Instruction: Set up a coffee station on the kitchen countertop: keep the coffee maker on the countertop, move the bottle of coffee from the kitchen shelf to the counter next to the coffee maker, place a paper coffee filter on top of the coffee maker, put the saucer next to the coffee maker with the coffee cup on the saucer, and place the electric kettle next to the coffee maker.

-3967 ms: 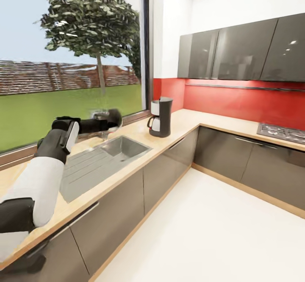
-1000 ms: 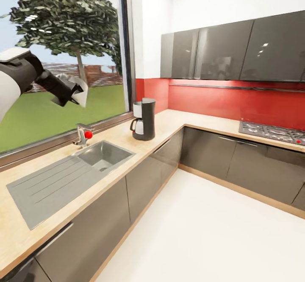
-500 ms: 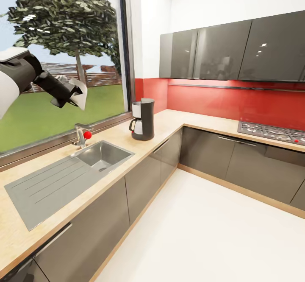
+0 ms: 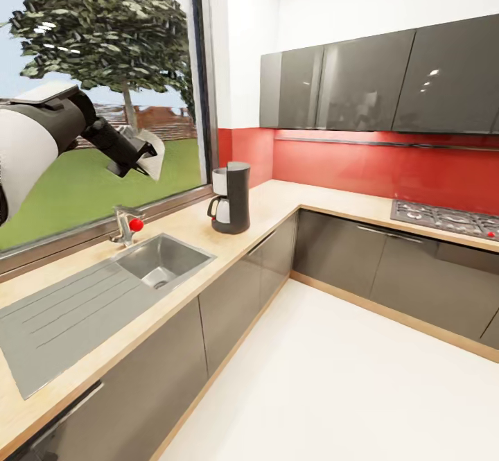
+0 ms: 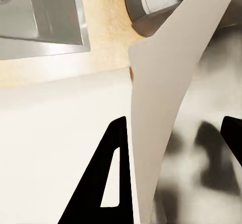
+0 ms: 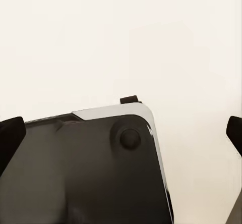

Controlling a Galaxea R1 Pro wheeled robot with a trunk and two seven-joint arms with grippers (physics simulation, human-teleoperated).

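Here, the paper coffee filter (image 4: 151, 157) is hanging in the air above the kitchen countertop (image 4: 274, 201), over the stretch between the sink (image 4: 161, 261) and the coffee maker (image 4: 231, 197), because your left gripper (image 4: 136, 156) is holding it by one edge, fingers well apart with the thin sheet against one of them. In the left wrist view the filter (image 5: 169, 103) is fanning out from between the dark fingers (image 5: 103, 176), with the top of the coffee maker (image 5: 156, 2) lying just beyond its far end, so you are lining it up from above, I judge. The coffee maker is standing on the run under the window, close to the inner corner of the L and back from the front edge, where the task wants it kept. Holding the filter high is giving it clearance over the tap (image 4: 125, 226); being so light and floppy, it is likely to sag or slip, so lower it gently. Your right gripper (image 6: 121, 133) is pointing at a pale floor past a dark part of the robot, its jaws spread wide with nothing between them.
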